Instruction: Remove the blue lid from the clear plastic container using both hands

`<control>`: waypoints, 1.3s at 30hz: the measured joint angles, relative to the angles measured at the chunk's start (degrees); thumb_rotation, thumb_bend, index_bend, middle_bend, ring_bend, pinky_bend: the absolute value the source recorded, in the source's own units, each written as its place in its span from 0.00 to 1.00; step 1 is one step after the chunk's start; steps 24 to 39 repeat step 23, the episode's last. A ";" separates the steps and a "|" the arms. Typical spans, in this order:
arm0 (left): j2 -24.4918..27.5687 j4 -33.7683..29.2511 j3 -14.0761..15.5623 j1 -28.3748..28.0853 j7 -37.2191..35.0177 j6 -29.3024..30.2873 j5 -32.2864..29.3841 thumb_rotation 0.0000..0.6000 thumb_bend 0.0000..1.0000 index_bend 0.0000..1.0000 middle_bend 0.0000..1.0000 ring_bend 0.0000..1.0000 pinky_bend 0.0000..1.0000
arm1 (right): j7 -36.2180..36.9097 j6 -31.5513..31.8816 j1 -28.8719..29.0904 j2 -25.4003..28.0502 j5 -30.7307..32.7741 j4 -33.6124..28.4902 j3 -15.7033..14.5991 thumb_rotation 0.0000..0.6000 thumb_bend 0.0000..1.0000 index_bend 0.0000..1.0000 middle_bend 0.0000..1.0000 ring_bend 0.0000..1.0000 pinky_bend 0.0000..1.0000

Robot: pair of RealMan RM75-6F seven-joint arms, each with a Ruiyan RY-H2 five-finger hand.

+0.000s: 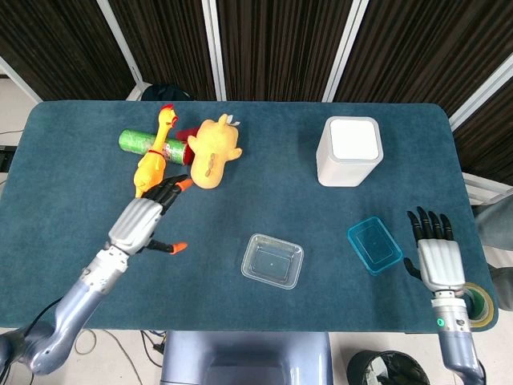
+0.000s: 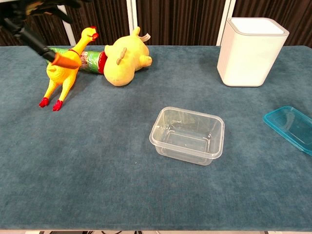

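Your blue lid (image 1: 374,245) lies flat on the surface (image 1: 72,184) at 3 o'clock of the clear container (image 1: 272,261); your left hand (image 1: 143,222) and right hand (image 1: 437,258) are spread, holding nothing

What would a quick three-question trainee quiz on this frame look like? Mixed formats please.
1. True or false: the blue lid sits on the clear plastic container.
2. Multiple choice: what stands behind the lid, toward the table's far edge? A) white bin B) rubber chicken C) tape roll
3. Fill in: the right hand holds ____.

Key:
1. False. The lid lies flat on the table, to the right of the open container and apart from it.
2. A.
3. Nothing. Its fingers are spread beside the lid, and the left hand is likewise empty near the chicken.
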 measured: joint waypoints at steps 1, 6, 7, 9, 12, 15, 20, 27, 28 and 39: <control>0.60 -0.10 0.84 1.04 -0.27 0.93 1.13 1.00 0.00 0.00 0.00 0.00 0.13 | 0.78 0.57 -0.50 1.07 -0.43 -0.70 -0.23 1.00 0.34 0.00 0.00 0.00 0.00; 2.86 0.23 5.01 5.53 1.26 5.26 6.36 1.00 0.00 0.00 0.00 0.00 0.11 | 4.09 2.70 -2.69 5.26 -3.44 -2.82 -2.08 1.00 0.34 0.00 0.00 0.00 0.00; 3.39 0.31 6.29 6.96 2.20 6.53 7.64 1.00 0.00 0.00 0.00 0.00 0.11 | 4.88 3.11 -3.25 6.27 -4.51 -3.24 -2.87 1.00 0.34 0.00 0.00 0.00 0.00; 4.26 0.53 8.59 9.65 4.07 8.82 9.31 1.00 0.00 0.00 0.00 0.00 0.10 | 5.72 3.69 -4.04 7.70 -6.26 -3.83 -4.14 1.00 0.34 0.00 0.00 0.00 0.00; 5.25 1.35 11.73 13.39 6.06 12.20 11.05 1.00 0.00 0.00 0.00 0.00 0.08 | 6.76 4.72 -5.33 9.84 -9.21 -4.60 -6.29 1.00 0.34 0.00 0.00 0.00 0.00; 5.92 3.34 14.18 17.85 7.25 16.46 12.90 1.00 0.00 0.00 0.00 0.00 0.07 | 7.45 5.80 -6.92 11.60 -11.28 -4.85 -8.37 1.00 0.34 0.00 0.00 0.00 0.00; 5.76 9.77 15.91 24.39 7.49 23.52 14.72 1.00 0.00 0.00 0.00 0.00 0.04 | 7.59 7.79 -8.83 12.98 -12.09 -4.34 -9.43 1.00 0.34 0.00 0.00 0.00 0.00; 5.52 13.93 16.06 26.62 7.87 26.39 15.34 1.00 0.00 0.00 0.00 0.00 0.02 | 7.74 9.01 -9.56 13.04 -11.33 -4.58 -8.91 1.00 0.34 0.00 0.00 0.00 0.00; 5.52 13.93 16.06 26.62 7.87 26.39 15.34 1.00 0.00 0.00 0.00 0.00 0.02 | 7.74 9.01 -9.56 13.04 -11.33 -4.58 -8.91 1.00 0.34 0.00 0.00 0.00 0.00; 5.52 13.93 16.06 26.62 7.87 26.39 15.34 1.00 0.00 0.00 0.00 0.00 0.02 | 7.74 9.01 -9.56 13.04 -11.33 -4.58 -8.91 1.00 0.34 0.00 0.00 0.00 0.00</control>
